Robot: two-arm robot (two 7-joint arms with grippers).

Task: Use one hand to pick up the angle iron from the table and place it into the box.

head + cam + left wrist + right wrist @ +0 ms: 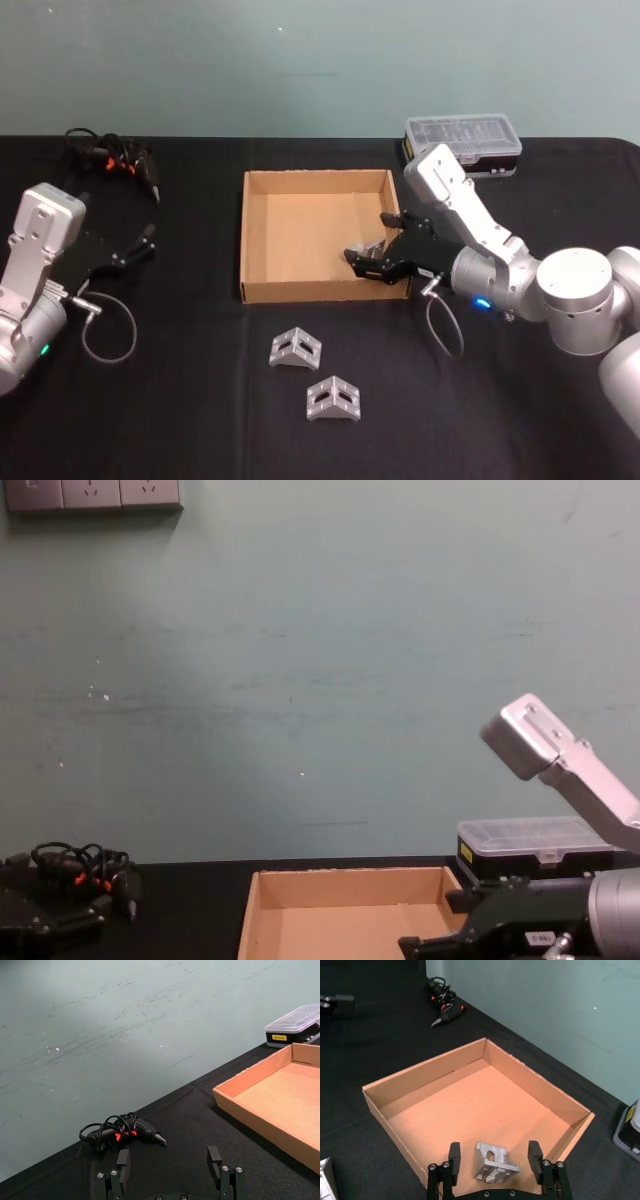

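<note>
The tan cardboard box (243,235) sits mid-table on the black table (180,420). My right gripper (368,238) hangs over the box's near right corner. In the right wrist view it (494,1160) is open, and a silver angle iron (495,1167) lies on the box floor (470,1110) between its fingers (454,1157), with a gap on each side. Two more angle irons (295,348) (333,398) rest on the table in front of the box. My left gripper (120,255) (168,1155) is parked at the left, open and holding nothing.
A clear-lidded black plastic case (462,140) (295,1025) stands behind the box's right corner. A black tool with a tangled cord (115,160) (122,1132) lies at the back left. A loose cable loop (105,335) hangs by the left arm.
</note>
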